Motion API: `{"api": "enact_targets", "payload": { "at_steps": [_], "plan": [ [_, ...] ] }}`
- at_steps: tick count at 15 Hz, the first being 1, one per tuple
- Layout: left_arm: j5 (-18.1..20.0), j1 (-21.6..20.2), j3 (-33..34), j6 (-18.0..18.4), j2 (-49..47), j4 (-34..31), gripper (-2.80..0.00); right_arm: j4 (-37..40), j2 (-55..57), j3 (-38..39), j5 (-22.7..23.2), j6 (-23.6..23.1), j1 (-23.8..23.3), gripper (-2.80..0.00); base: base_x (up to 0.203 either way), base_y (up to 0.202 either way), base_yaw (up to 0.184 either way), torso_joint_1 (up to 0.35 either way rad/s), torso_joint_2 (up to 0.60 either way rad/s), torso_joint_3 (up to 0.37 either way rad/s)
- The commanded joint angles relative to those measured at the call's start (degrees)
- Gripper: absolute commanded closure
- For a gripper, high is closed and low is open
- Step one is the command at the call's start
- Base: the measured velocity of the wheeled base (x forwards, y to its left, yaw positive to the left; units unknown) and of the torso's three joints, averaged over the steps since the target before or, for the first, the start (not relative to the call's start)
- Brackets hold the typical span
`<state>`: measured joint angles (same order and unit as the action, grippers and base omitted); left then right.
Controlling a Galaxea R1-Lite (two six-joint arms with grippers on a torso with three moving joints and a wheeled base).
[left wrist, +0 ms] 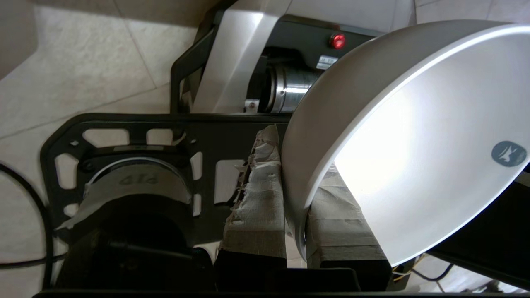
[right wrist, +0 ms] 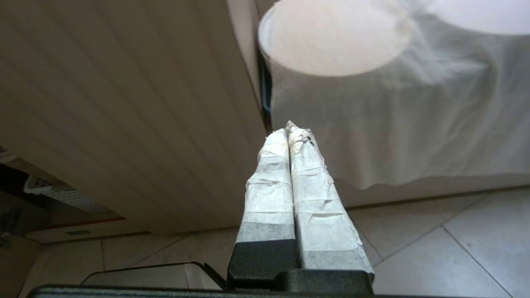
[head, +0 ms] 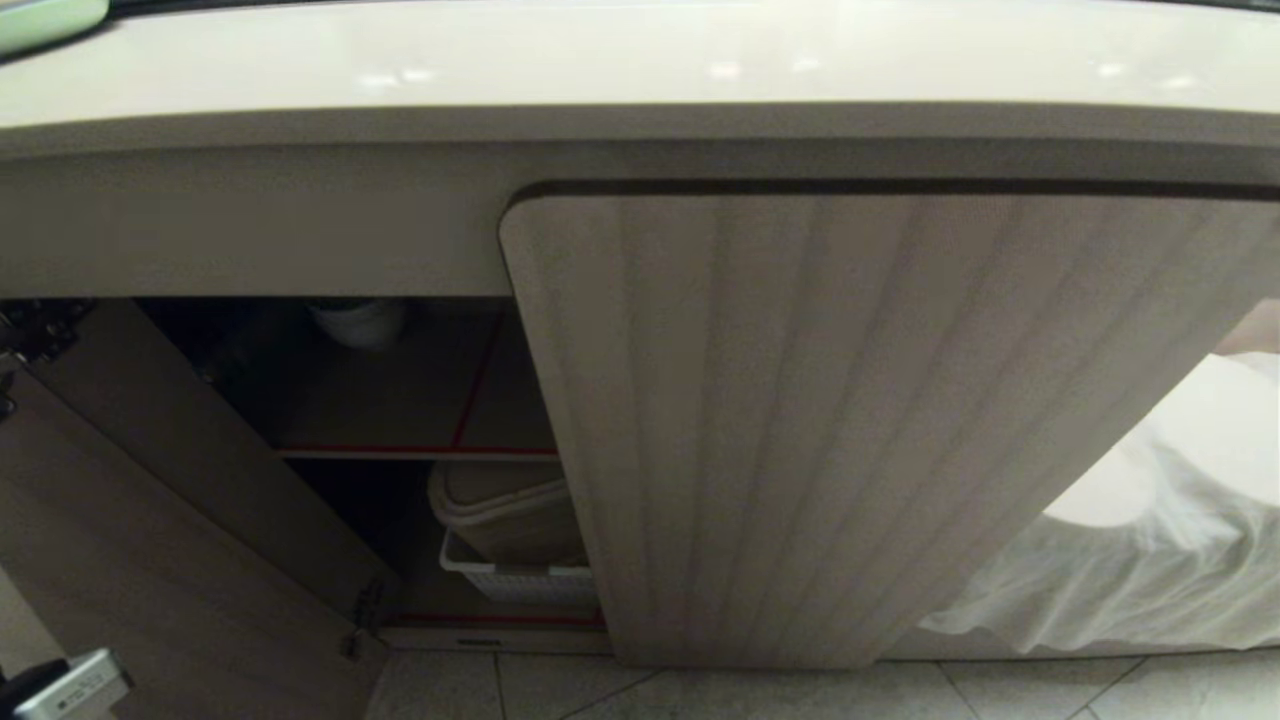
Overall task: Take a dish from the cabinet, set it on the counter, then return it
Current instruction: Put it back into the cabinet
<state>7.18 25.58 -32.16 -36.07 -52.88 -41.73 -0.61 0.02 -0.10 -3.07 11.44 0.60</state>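
Observation:
In the left wrist view my left gripper (left wrist: pixel 296 165) is shut on the rim of the dish (left wrist: pixel 414 145), a glossy white bowl. One taped finger lies on its outer wall and the other inside it. The bowl is held tilted over the floor and my own base. The cabinet (head: pixel 850 420) fills the head view, with its left door swung open and its ribbed right door shut. Inside it is dark, with a red-edged shelf (head: pixel 400 452). The counter (head: pixel 640 60) runs along the top. My right gripper (right wrist: pixel 290 130) is shut and empty, low beside the ribbed door (right wrist: pixel 124 103).
A pale round object (head: pixel 355 320) sits at the back of the shelf. Below it stand a beige bin (head: pixel 505 515) and a white basket (head: pixel 520 582). White cloth (head: pixel 1150 540) hangs to the right of the cabinet. Pale tiles (head: pixel 800 690) cover the floor, and my base (left wrist: pixel 248 62) is under the bowl.

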Motion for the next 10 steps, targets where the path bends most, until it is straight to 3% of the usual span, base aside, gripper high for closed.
{"api": "enact_targets", "payload": {
  "at_steps": [1,4,10],
  "plan": [
    [0.0,0.0,0.0,-0.2,0.1,-0.3,0.00,0.1,0.1,0.0,0.0,0.1,0.0,0.00,0.000,0.000,0.000,-0.252,0.30,0.119],
    [0.0,0.0,0.0,-0.2,0.1,-0.3,0.00,0.1,0.1,0.0,0.0,0.1,0.0,0.00,0.000,0.000,0.000,-0.162,0.30,0.100],
    [0.0,0.0,0.0,-0.3,0.2,-0.3,0.00,0.1,0.1,0.0,-0.1,0.1,0.0,0.00,0.000,0.000,0.000,-0.015,0.11,0.040]
  ]
}}
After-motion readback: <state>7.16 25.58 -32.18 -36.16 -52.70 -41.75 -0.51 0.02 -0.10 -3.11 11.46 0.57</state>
